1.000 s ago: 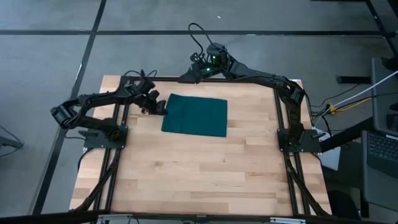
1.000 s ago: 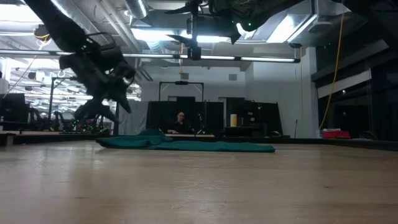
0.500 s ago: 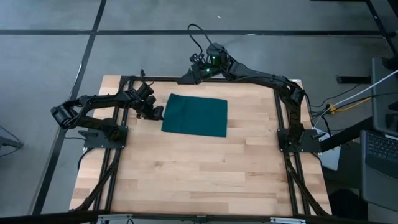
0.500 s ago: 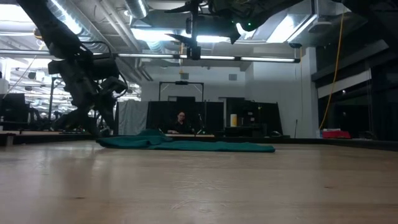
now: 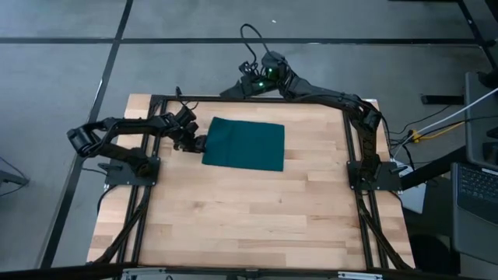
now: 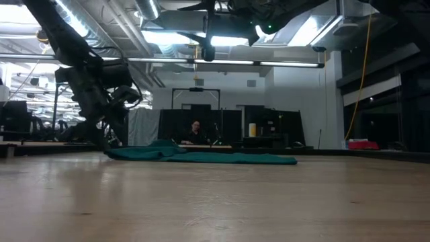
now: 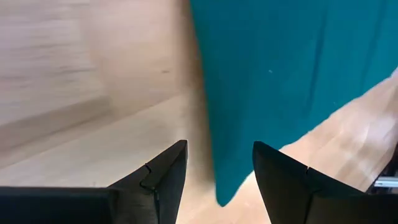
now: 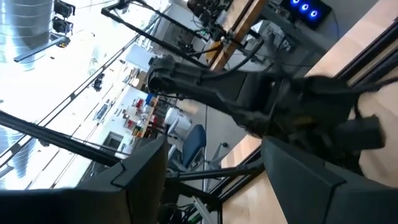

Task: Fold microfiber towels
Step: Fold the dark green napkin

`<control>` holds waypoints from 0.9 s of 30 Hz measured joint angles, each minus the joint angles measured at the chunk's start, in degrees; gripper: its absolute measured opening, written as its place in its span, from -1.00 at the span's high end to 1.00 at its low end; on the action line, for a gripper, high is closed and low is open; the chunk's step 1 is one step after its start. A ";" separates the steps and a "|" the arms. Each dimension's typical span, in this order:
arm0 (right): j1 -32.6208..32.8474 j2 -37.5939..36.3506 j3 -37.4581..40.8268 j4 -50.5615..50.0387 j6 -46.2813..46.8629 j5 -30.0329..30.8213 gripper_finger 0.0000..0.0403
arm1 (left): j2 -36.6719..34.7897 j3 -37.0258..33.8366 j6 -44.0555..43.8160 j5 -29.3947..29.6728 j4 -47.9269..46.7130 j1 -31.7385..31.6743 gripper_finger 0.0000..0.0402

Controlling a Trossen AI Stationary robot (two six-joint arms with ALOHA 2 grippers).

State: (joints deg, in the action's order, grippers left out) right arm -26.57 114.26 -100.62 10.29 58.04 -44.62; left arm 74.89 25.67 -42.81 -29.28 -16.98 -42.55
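Observation:
The dark teal towel lies flat on the wooden table as a rectangle, and it shows as a low strip in the low view. My left gripper is open and low at the towel's left edge. In the left wrist view its two fingers stand on either side of a towel corner. My right gripper is open and empty, raised over the table's far edge. No white tag shows. My left gripper stands open over the towel's corner, pointing down and toward the table's right. I cannot tell whether its fingers touch the cloth. The towel lies flat on the table.
Black frame rails run along the table's left, right and far sides. Bare wood lies between the towel and the near edge. A person sits in the room beyond the table.
My left gripper has come down from above the table to just over it and has moved toward the table's near edge along the towel's left edge, staying open. The towel has not moved.

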 joint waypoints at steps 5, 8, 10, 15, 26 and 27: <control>-0.26 0.00 0.00 -0.01 0.00 0.06 -0.30 | 2.66 0.00 -2.30 0.74 3.26 2.52 0.10; -0.22 0.00 0.00 -0.03 0.01 -0.54 -0.30 | 4.61 0.11 -3.86 -0.15 5.96 3.29 0.10; -0.22 0.00 0.00 -0.03 0.05 -1.38 -0.30 | 5.67 0.15 -4.64 -0.33 8.03 3.63 0.10; -0.22 0.00 0.00 -0.03 0.56 -1.49 -0.30 | 6.39 0.66 -5.49 -0.11 9.83 3.58 0.14; -0.33 0.00 0.00 -0.03 1.09 -1.49 -0.12 | 6.41 0.66 -3.93 -1.42 12.71 3.57 0.97; -0.33 0.00 0.00 -0.03 1.09 -1.50 -0.09 | 6.21 0.77 -4.78 -1.62 13.58 3.57 0.98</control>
State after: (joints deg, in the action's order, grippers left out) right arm -26.89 114.26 -100.62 10.26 59.13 -46.11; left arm 81.10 26.44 -47.59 -30.90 -3.39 -38.98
